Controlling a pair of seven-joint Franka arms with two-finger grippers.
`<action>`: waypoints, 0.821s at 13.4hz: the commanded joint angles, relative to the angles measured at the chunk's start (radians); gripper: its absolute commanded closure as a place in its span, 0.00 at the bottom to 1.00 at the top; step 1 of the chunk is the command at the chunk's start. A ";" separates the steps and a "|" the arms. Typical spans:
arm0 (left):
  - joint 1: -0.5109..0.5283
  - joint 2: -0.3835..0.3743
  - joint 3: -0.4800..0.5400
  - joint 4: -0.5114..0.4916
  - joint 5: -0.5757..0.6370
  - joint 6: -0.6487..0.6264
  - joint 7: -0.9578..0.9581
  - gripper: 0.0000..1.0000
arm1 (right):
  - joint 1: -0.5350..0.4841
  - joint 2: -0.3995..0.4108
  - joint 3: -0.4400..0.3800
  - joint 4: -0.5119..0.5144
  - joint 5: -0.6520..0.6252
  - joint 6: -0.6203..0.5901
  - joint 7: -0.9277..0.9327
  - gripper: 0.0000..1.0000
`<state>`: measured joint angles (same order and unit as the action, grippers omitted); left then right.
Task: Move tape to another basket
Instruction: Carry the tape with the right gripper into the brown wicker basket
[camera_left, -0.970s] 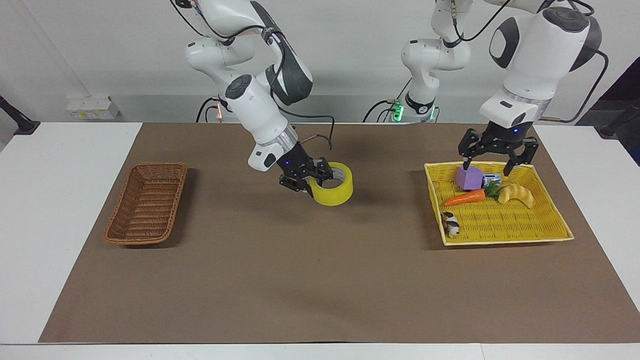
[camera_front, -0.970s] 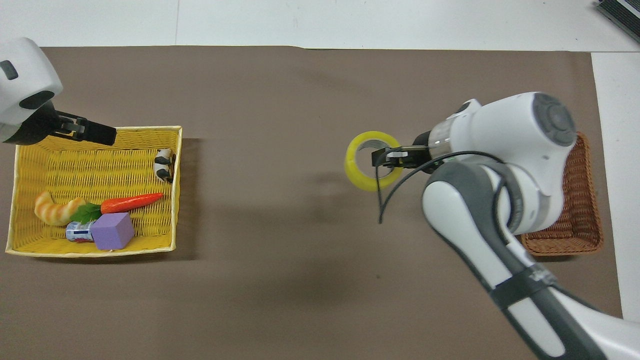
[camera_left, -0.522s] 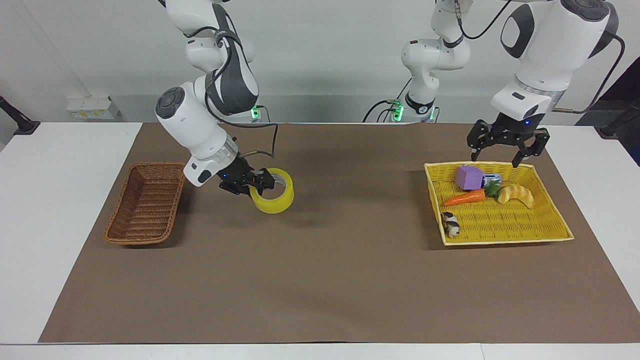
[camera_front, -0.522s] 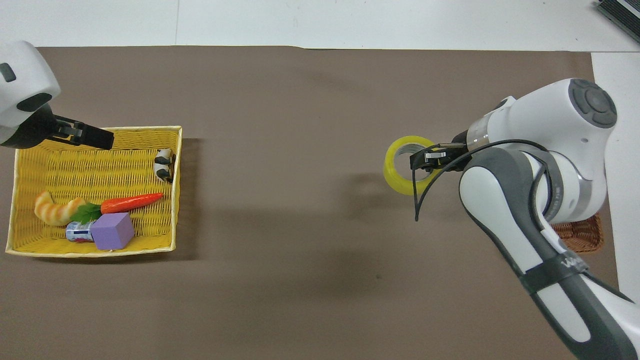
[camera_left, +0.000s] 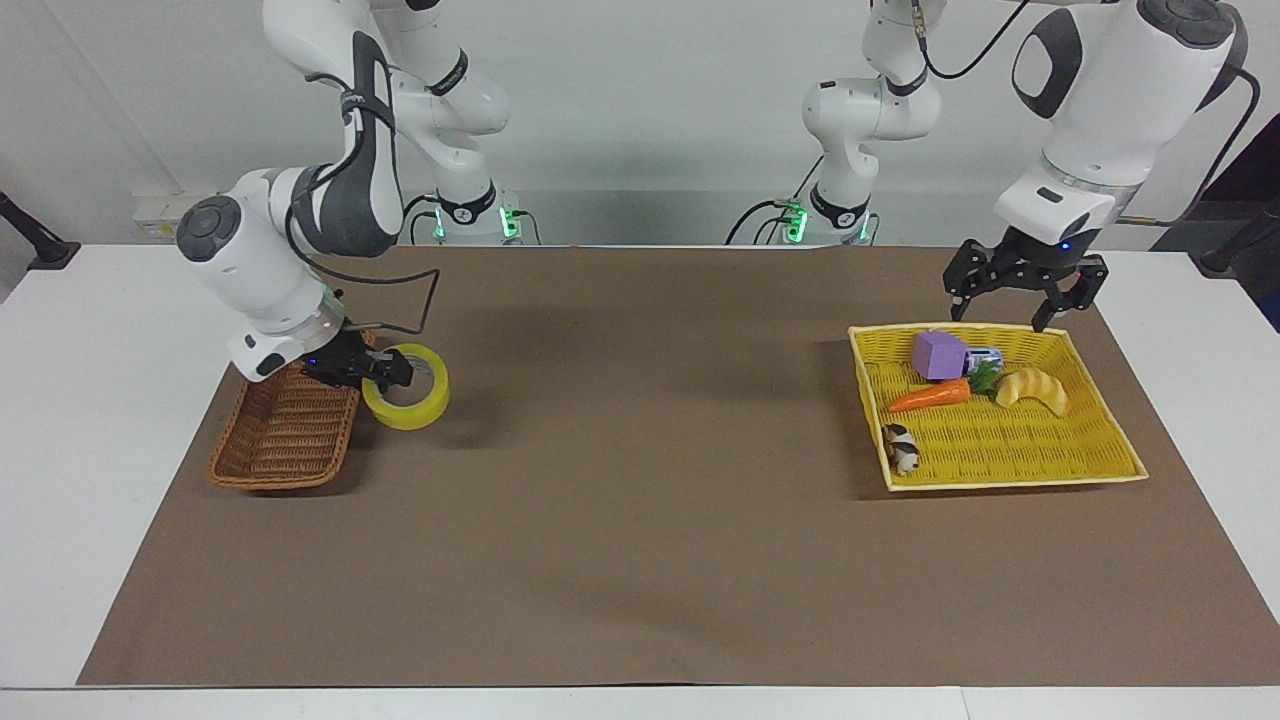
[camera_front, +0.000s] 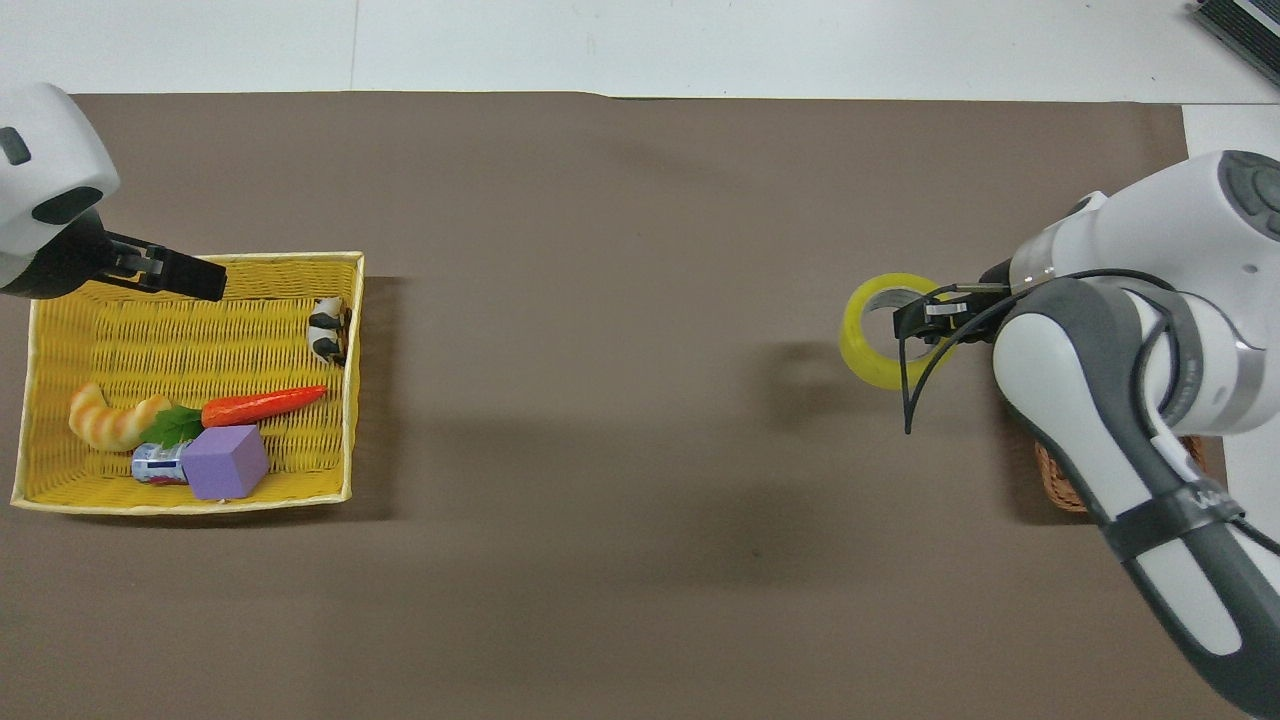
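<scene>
The tape (camera_left: 412, 408), a wide yellow roll with a pale core, hangs just above the brown mat. My right gripper (camera_left: 385, 372) is shut on its wall, one finger inside the ring. In the overhead view the tape (camera_front: 872, 340) and right gripper (camera_front: 918, 322) sit just beside the brown wicker basket (camera_front: 1058, 482), which the arm mostly hides. The basket (camera_left: 285, 430) lies at the right arm's end of the table, and the roll is beside its rim on the side toward the table's middle. My left gripper (camera_left: 1003, 312) waits open high over the yellow basket, toward its rim farthest from the robots.
The yellow square basket (camera_left: 1000, 482) at the left arm's end holds a purple cube (camera_left: 938, 355), a carrot (camera_left: 928, 396), a croissant-like toy (camera_left: 1035, 388), a small can and a black-and-white toy (camera_left: 903, 448). A brown mat (camera_left: 650, 520) covers the table.
My right arm has carried the tape from the middle of the table toward the wicker basket and lowered it. The left gripper has stayed about where it was.
</scene>
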<state>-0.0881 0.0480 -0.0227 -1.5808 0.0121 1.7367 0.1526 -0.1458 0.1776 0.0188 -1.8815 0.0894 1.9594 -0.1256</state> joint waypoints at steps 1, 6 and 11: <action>0.015 -0.005 -0.006 0.004 -0.014 -0.012 -0.002 0.00 | -0.087 -0.030 0.013 -0.070 -0.084 0.019 -0.115 1.00; 0.015 -0.005 -0.006 0.004 -0.017 -0.009 -0.001 0.00 | -0.231 -0.009 0.013 -0.113 -0.207 0.056 -0.282 1.00; 0.014 -0.005 -0.008 0.005 -0.015 -0.012 0.001 0.00 | -0.235 0.008 0.013 -0.107 -0.235 0.076 -0.269 0.00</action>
<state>-0.0852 0.0480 -0.0253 -1.5808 0.0071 1.7367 0.1519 -0.3720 0.1919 0.0243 -1.9915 -0.1105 2.0241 -0.3966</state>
